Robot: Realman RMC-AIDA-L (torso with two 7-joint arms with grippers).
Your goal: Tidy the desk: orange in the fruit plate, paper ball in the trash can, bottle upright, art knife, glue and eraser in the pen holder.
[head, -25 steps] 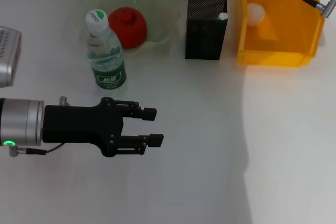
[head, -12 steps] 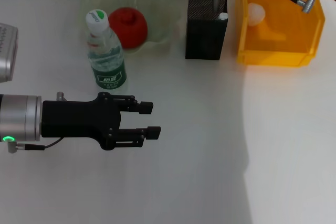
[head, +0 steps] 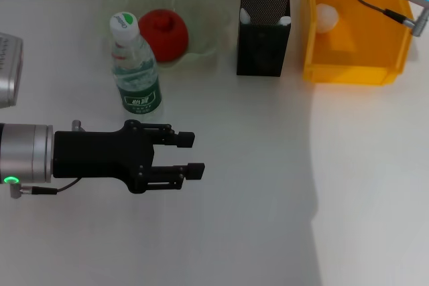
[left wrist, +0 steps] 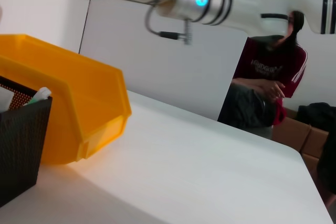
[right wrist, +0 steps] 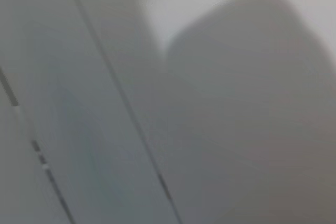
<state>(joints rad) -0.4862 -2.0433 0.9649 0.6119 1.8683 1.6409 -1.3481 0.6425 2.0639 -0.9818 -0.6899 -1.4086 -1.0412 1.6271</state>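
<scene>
Hovering low over the near-left table [head: 255, 185]: left gripper [head: 194, 155], fingers slightly apart and gripping nothing, likely idling out of the way. Sitting in the fruit plate [head: 208, 5] at far left: orange [head: 162, 33], as the task wants. Standing upright just near of that plate: bottle [head: 135, 65]. Poking above the rim of the pen holder [head: 263, 38], far centre: two pale tips, apparently stowed items. Lying inside the trash can [head: 355, 51], far right: paper ball [head: 326, 17]. Showing only as arm at the far-right corner: right gripper, fingers impossible to tell.
</scene>
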